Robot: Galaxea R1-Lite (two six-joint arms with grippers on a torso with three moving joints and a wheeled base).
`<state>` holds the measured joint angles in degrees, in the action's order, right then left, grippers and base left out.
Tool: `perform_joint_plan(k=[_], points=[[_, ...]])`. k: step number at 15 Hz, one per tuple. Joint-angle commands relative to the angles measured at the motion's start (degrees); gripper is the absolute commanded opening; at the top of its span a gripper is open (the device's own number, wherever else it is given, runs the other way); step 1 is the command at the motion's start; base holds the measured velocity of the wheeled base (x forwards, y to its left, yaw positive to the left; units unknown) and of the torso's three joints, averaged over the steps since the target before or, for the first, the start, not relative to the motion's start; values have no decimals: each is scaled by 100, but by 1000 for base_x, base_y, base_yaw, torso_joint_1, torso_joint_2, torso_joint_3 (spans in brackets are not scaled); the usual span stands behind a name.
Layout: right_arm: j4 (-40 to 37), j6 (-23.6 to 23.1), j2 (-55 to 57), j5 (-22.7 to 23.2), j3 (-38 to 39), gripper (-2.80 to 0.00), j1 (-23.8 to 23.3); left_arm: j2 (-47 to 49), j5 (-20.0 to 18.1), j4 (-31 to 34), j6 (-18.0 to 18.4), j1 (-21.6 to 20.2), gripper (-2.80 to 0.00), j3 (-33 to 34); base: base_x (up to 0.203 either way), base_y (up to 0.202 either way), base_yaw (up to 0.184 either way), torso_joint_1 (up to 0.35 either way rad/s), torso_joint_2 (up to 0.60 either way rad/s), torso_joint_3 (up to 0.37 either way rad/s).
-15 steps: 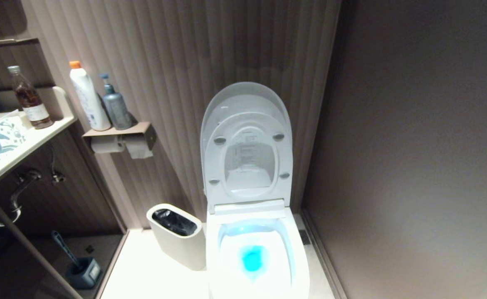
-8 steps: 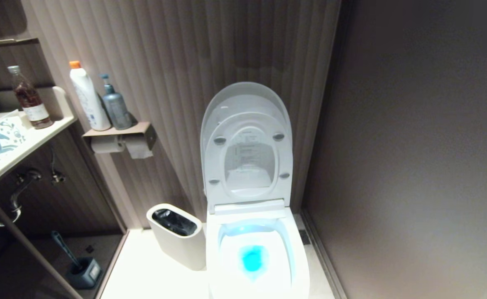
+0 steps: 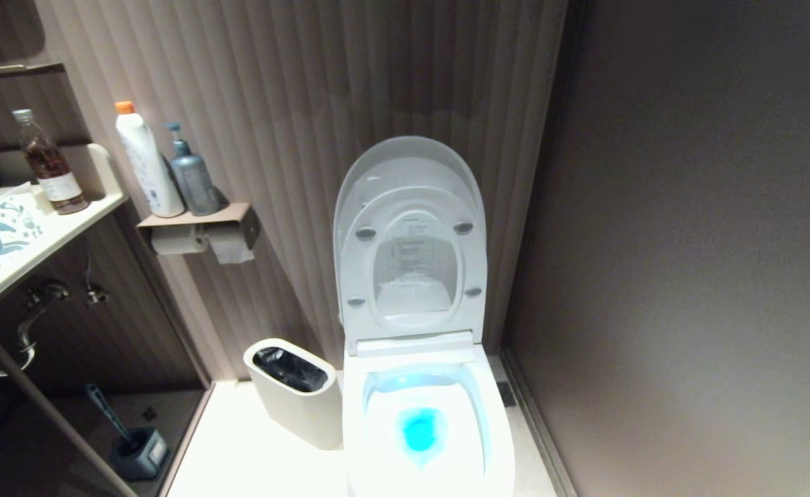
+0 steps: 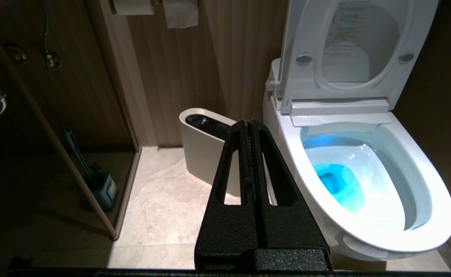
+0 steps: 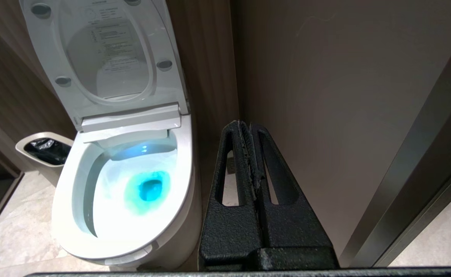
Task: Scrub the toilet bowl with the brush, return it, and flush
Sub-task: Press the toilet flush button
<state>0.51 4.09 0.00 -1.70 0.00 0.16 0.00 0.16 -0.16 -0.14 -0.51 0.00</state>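
Observation:
The toilet bowl [image 3: 500, 442] is white, with seat and lid raised against the ribbed wall and blue water glowing inside. It also shows in the left wrist view [image 4: 433, 181] and the right wrist view [image 5: 185, 165]. The brush is in view. My left gripper [image 4: 247, 123] is shut and empty, hanging above the floor between the waste bin and the bowl's left side. On the bowl's right side, close to the wall, my right gripper [image 5: 244, 124] is shut and empty. Neither arm shows in the head view.
An off-white waste bin [image 3: 294, 407] with a black liner stands left of the bowl. A dark blue-handled brush [image 3: 108, 411] sits in its holder under the vanity [image 3: 66, 224]. Bottles stand on the shelf over the paper rolls [image 3: 201, 238]. A plain wall [image 3: 688, 276] is close on the right.

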Motion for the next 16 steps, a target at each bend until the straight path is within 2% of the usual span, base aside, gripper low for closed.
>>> perform_joint_plan(k=[1,16], points=[[2,4,0,3,0,-280,2,1,0,-2,-4,-2,-280,0,0,0,0,0,0,0],[2,3,0,3,0,-280,2,3,2,-2,-4,-2,-280,0,0,0,0,0,0,0]])
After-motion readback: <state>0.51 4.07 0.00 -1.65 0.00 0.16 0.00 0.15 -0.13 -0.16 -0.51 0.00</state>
